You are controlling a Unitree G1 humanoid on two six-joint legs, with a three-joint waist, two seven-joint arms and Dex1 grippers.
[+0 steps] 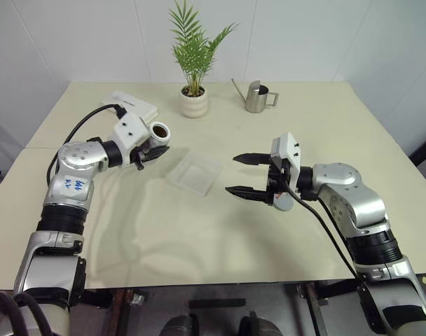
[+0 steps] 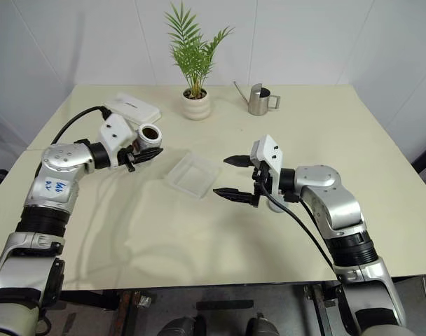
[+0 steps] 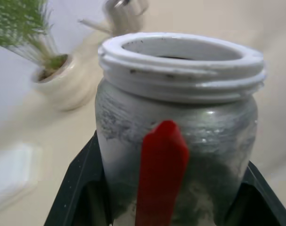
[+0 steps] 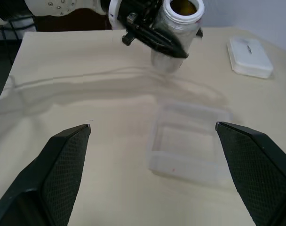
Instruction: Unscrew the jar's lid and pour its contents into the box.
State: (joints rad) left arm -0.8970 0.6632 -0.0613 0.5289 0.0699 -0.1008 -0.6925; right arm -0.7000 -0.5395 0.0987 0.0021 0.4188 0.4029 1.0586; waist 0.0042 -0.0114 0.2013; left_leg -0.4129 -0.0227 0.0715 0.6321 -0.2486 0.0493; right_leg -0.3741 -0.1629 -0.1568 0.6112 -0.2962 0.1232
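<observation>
My left gripper [image 1: 152, 150] is shut on the jar [image 1: 159, 131], a silvery cylinder with a red stripe [image 3: 162, 174] and a white threaded rim, its mouth uncovered. It hangs above the table, left of the box [image 1: 194, 173], a clear shallow tray. The jar's inside looks dark brown, but I cannot make out the contents one by one. My right gripper [image 1: 243, 175] stands open and empty, right of the box, pointing at it. A small grey round lid [image 1: 284, 203] with a red mark lies on the table, partly hidden under the right wrist.
A potted plant [image 1: 194, 98] and a steel watering can [image 1: 256, 96] stand at the back of the table. A flat white case [image 1: 137, 106] lies behind the left arm, whose black cable loops over the table's left part.
</observation>
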